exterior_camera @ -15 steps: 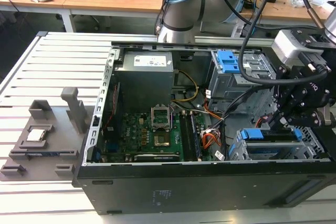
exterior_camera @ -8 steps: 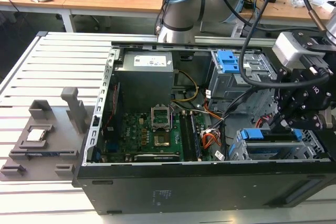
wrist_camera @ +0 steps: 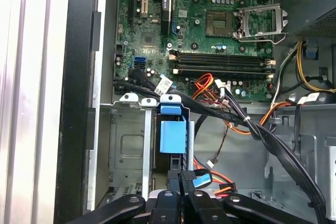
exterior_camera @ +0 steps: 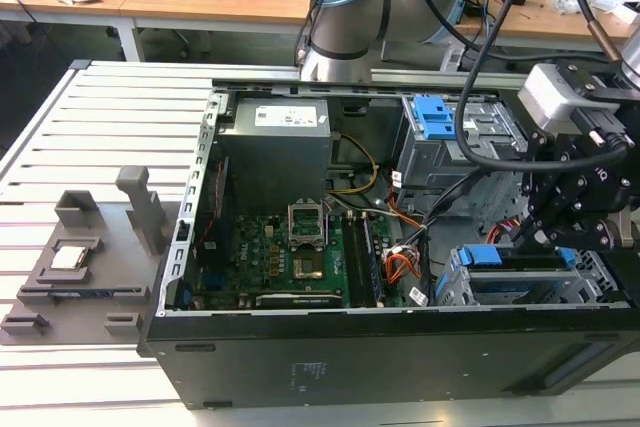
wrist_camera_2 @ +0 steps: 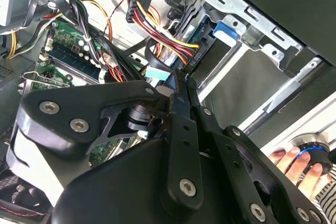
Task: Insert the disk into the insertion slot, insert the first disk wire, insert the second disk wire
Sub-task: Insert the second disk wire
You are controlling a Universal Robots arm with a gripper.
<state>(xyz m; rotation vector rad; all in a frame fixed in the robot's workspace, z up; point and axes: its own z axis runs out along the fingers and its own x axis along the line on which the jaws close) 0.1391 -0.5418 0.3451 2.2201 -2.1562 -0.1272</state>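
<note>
Behind the open computer case [exterior_camera: 300,277] on the slatted worktop [exterior_camera: 90,147] we see desks. In the exterior view the hand [exterior_camera: 545,232] hangs over the disk [exterior_camera: 520,267], seated in the insertion slot [exterior_camera: 455,292]. In the second wrist view its fingers [wrist_camera_2: 184,129] pinch a black wire plug [wrist_camera_2: 181,80]. In the first wrist view the blue carrier tab [wrist_camera: 173,136] lies just ahead.

Setting: we read this as a robotics lab | slotted aluminium worktop [exterior_camera: 60,137] carrying an opened computer case [exterior_camera: 300,347] | robot arm base [exterior_camera: 345,7] bolted behind it | wooden desks [exterior_camera: 200,2] strewn with cables at back | grey fixture tray [exterior_camera: 70,267] beside the case
</note>
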